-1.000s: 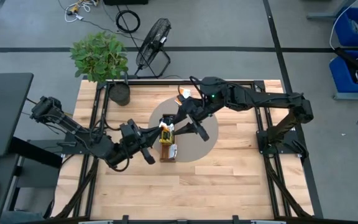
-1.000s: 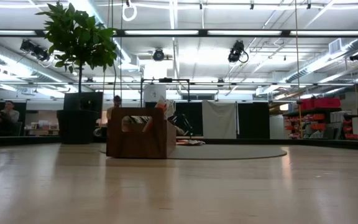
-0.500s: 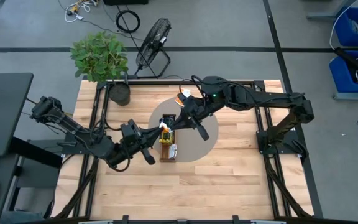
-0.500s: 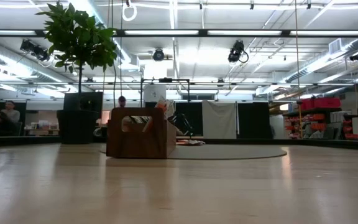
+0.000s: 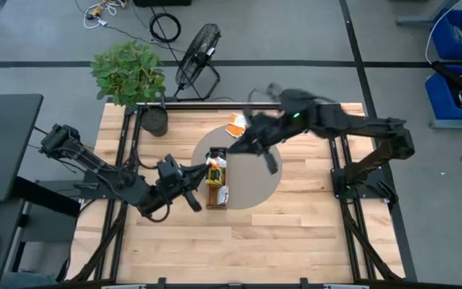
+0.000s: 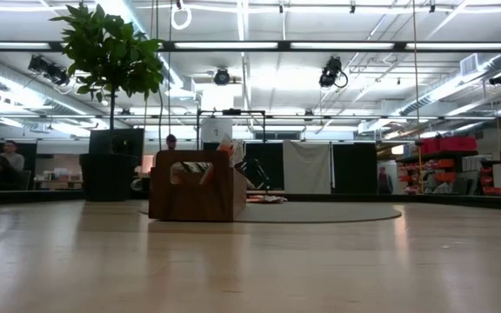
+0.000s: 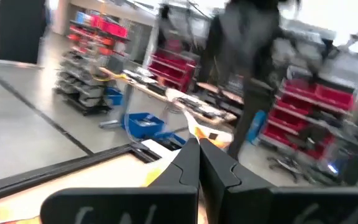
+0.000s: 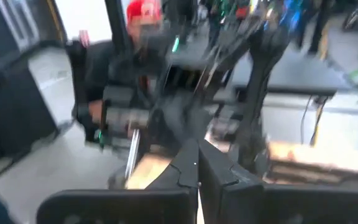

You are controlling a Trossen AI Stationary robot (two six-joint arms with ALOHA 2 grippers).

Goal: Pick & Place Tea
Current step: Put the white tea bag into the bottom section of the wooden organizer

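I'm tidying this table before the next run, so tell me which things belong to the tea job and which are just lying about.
Part of the job:
tea sachets in the wooden tray
loose orange-and-white sachets near the table's far edge
right gripper, shut, above the tray's far end
left gripper, shut, beside the tray

Just lying about:
potted plant
floor fan

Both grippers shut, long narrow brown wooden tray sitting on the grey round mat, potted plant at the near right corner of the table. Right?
Not quite. The high view shows the potted plant at the far left corner of the table, not the near right. The rest holds: left gripper and right gripper shut, long narrow brown wooden tray on the grey round mat.
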